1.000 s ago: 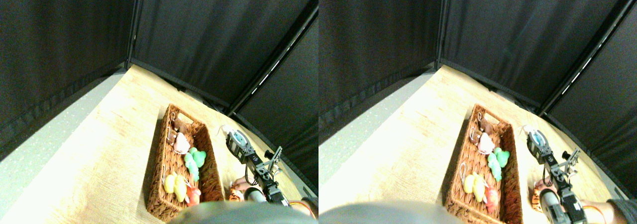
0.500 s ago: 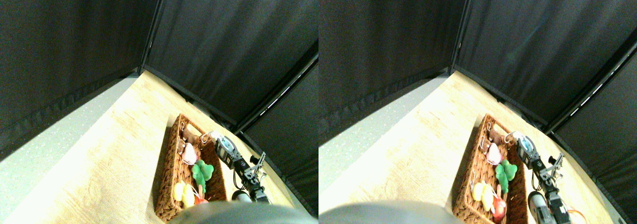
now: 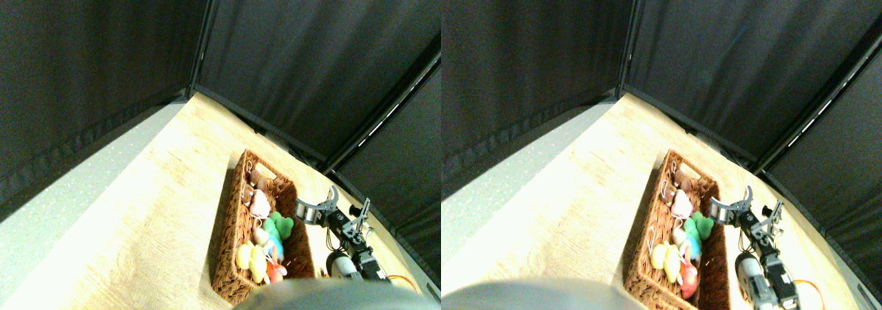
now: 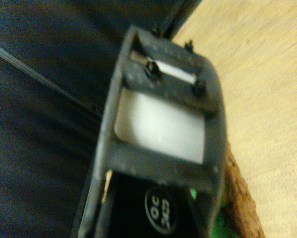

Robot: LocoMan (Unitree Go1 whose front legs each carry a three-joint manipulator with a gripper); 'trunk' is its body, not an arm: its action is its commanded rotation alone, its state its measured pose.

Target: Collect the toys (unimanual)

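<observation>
The brown wicker basket (image 3: 233,255) stands on the wooden table and holds several toys. A brown toy (image 3: 259,180) lies at its far end, with a pink one (image 3: 260,203) just nearer. At the middle are a green toy (image 3: 280,224) and a blue-white one (image 3: 269,240). Yellow toys (image 3: 248,258) and a red-orange one (image 3: 275,273) lie at the near end. My right gripper (image 3: 316,204) hangs open and empty just past the basket's right rim. In the wrist view the dark jaw frame (image 4: 163,124) fills the middle, with the basket's rim (image 4: 242,198) and a bit of green (image 4: 223,229) beside it.
Black curtains (image 3: 296,55) wall in the table's far and right sides close behind the basket. A grey floor strip (image 3: 62,200) runs along the left. The light wooden tabletop (image 3: 172,207) stretches left of the basket.
The blue-white toy that my gripper carried over the basket's far right rim now lies inside among the others. The jaws have opened and the gripper has swung a little right. The camera shifted too.
</observation>
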